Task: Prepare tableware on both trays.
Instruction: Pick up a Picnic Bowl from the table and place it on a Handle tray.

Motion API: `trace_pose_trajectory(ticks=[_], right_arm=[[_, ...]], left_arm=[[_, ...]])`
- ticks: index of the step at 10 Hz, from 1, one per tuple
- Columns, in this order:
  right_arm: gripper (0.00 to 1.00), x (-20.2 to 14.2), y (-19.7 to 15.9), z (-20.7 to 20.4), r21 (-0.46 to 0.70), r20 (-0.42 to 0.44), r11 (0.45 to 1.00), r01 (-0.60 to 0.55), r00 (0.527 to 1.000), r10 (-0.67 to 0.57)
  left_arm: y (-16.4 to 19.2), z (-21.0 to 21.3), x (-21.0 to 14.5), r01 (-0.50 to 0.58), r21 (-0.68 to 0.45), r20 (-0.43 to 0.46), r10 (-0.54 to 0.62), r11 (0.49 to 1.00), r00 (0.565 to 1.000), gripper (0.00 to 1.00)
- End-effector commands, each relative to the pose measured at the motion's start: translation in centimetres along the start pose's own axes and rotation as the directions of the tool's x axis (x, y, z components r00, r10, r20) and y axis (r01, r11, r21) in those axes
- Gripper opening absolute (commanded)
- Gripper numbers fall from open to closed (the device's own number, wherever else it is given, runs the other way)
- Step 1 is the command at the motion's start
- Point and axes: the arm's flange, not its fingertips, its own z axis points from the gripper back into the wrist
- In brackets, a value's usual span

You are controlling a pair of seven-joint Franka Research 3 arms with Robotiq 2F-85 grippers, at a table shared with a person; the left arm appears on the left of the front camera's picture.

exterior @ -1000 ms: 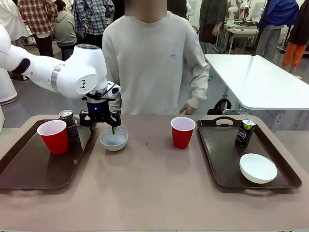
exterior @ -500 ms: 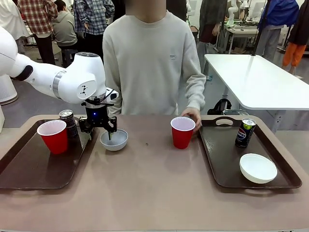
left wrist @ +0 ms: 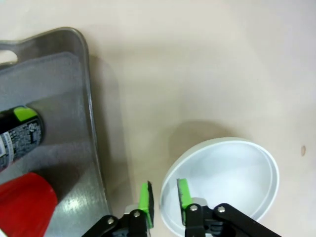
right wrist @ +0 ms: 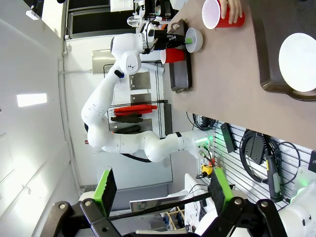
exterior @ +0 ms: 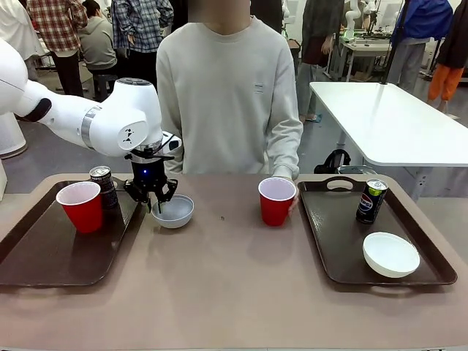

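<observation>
The white bowl [exterior: 173, 210] is sitting on the table [exterior: 234, 285] just beside the left tray [exterior: 44, 256], at that tray's 2 o'clock corner, and the left gripper [exterior: 155, 203] is straddling the bowl's rim at its 9 o'clock side, one green pad inside and one outside; in the left wrist view the pads [left wrist: 183, 192] are standing a narrow gap apart around the rim of the bowl [left wrist: 222, 182], and whether they are actually pinching it I cannot tell. On the left tray a red cup [exterior: 80, 206] is standing with a dark can [exterior: 104, 185] at its 1 o'clock. Toward 3 o'clock from the bowl, a second red cup [exterior: 276, 199] is standing on the table with the person's hand [exterior: 287, 174] resting against its far side. The right tray [exterior: 329, 241] is holding a can [exterior: 371, 200] and, at that can's 5 o'clock, another white bowl [exterior: 390, 254]. The right gripper [right wrist: 160, 190] is hanging with its fingers spread wide and nothing between them.
</observation>
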Motion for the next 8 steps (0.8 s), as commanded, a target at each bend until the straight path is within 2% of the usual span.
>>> trace_pose_trajectory(ticks=[1,5,8], right_arm=[[1.0,0.0,-0.1,-0.1,0.026,0.002,1.0,-0.016,1.0,0.016],[1.0,0.0,-0.1,-0.1,0.026,0.002,1.0,-0.016,1.0,0.016],[1.0,0.0,-0.1,-0.1,0.026,0.002,1.0,-0.016,1.0,0.016]], left_arm=[[0.3,0.0,-0.2,0.023,-0.017,0.013,-0.023,1.0,1.0,0.0],[2.4,1.1,-3.4,0.096,-0.048,0.071,-0.093,0.994,0.993,0.0],[7.7,5.8,-9.3,0.034,-0.044,0.148,-0.027,0.998,0.989,0.0]])
